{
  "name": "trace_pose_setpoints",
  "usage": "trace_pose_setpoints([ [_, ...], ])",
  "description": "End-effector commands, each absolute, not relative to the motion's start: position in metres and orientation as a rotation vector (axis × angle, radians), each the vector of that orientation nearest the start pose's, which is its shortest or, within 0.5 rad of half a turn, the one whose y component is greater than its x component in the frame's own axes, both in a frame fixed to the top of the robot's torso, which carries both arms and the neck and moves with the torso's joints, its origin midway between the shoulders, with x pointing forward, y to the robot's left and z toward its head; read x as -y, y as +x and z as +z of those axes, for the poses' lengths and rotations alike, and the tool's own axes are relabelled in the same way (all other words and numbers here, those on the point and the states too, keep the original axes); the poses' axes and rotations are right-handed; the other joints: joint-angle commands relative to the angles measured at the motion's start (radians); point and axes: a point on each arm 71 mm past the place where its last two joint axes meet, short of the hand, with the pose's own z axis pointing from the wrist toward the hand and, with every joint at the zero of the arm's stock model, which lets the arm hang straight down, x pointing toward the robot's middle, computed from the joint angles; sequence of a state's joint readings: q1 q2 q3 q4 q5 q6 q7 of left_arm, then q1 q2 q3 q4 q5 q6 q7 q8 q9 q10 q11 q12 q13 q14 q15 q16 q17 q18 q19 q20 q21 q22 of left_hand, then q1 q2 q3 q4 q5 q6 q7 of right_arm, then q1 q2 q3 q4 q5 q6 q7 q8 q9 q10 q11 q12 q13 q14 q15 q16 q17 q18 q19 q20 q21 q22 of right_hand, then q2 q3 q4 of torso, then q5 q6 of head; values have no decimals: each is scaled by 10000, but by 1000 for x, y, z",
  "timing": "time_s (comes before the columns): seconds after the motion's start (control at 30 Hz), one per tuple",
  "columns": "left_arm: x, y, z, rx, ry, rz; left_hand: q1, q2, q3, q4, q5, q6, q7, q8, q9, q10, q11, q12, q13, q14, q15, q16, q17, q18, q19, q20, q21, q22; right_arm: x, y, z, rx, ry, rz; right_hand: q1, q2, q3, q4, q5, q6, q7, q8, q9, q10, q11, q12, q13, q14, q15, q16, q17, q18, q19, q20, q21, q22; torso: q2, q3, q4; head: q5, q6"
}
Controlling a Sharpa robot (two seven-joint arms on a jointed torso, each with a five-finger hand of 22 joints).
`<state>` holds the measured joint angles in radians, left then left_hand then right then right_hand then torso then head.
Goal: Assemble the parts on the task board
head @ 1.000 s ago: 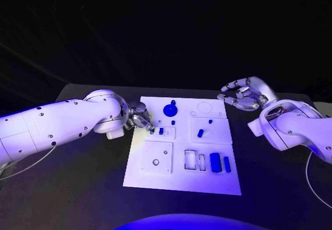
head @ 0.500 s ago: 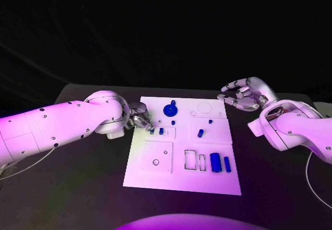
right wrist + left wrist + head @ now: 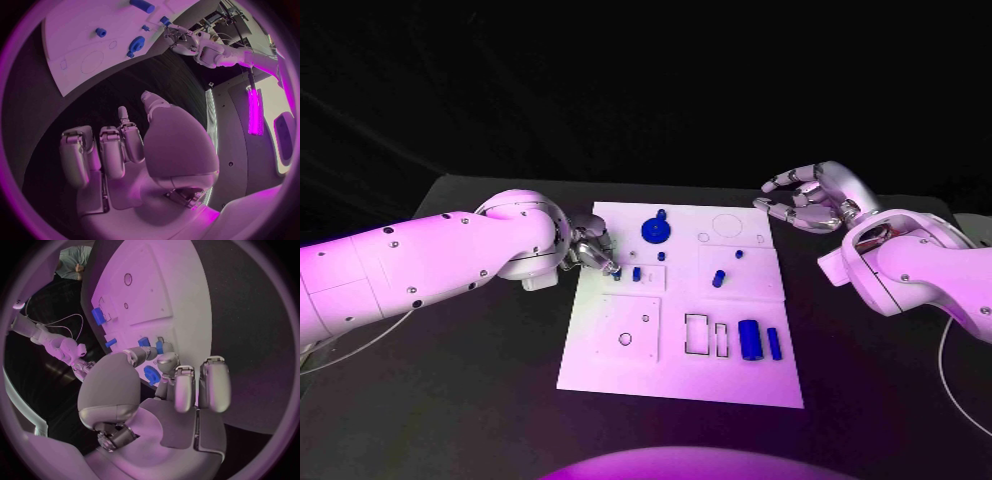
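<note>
Task board (image 3: 678, 375) white; parts on it blue, including round part (image 3: 655, 230); table (image 3: 473, 400) black; hands silver.

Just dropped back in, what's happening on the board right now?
The left hand is at the left edge of the task board, its fingertips down by a small blue part; whether it grips it is unclear. The right hand hovers off the board's far right corner, fingers curled, holding nothing. A blue gear and two blue bars lie on the board.

Head camera looks down; both wrist cameras share the task board (image 3: 681, 310).
</note>
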<state>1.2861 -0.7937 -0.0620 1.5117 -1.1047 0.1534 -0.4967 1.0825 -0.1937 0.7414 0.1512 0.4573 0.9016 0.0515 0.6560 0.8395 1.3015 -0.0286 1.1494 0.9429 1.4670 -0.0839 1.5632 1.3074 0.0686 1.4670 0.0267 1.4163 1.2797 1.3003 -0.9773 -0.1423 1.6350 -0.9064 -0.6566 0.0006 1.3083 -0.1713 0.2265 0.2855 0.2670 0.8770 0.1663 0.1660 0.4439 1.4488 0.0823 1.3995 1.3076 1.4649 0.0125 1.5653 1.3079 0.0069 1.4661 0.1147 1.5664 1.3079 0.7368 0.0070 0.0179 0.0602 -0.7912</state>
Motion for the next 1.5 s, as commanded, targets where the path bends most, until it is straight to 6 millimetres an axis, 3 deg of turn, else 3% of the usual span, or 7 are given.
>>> trace_pose_setpoints([
  [0.03,-194,487,-197,-22994,-696,-4318,-61,72,1917,-1994,80,118,-29,38,-26,72,-4,49,32,1000,-45,4,2492,-92,57,-68,44,14,250,472,-154,-14662,4082,8269,-78,-2,23,-3,33,5,-37,67,-16,-18,-38,-24,1338,1059,-63,55,2629,-69,1047,-42,44,2629,3,-3,6,2,-23],
  [1.07,-199,488,-199,-23649,-1446,-4860,-152,19,1944,-2072,344,215,-67,57,-71,222,-36,231,272,1015,-66,32,2546,-124,114,-85,136,184,250,472,-154,-14664,4090,8258,-78,-2,23,-3,33,5,-37,67,-16,-18,-38,-24,1338,1059,-63,55,2629,-69,1047,-42,44,2629,8,16,-6,1,-50],
  [1.5,-200,492,-198,-23815,-1478,-4851,-195,-79,1918,-2133,650,336,-111,71,-122,390,-76,460,574,1037,-97,74,2629,-135,129,-113,173,248,250,472,-155,-14663,4091,8255,-78,-2,23,-3,33,5,-37,67,-16,-18,-38,-24,1338,1059,-63,55,2629,-69,1047,-42,44,2629,8,7,-6,5,-72],
])
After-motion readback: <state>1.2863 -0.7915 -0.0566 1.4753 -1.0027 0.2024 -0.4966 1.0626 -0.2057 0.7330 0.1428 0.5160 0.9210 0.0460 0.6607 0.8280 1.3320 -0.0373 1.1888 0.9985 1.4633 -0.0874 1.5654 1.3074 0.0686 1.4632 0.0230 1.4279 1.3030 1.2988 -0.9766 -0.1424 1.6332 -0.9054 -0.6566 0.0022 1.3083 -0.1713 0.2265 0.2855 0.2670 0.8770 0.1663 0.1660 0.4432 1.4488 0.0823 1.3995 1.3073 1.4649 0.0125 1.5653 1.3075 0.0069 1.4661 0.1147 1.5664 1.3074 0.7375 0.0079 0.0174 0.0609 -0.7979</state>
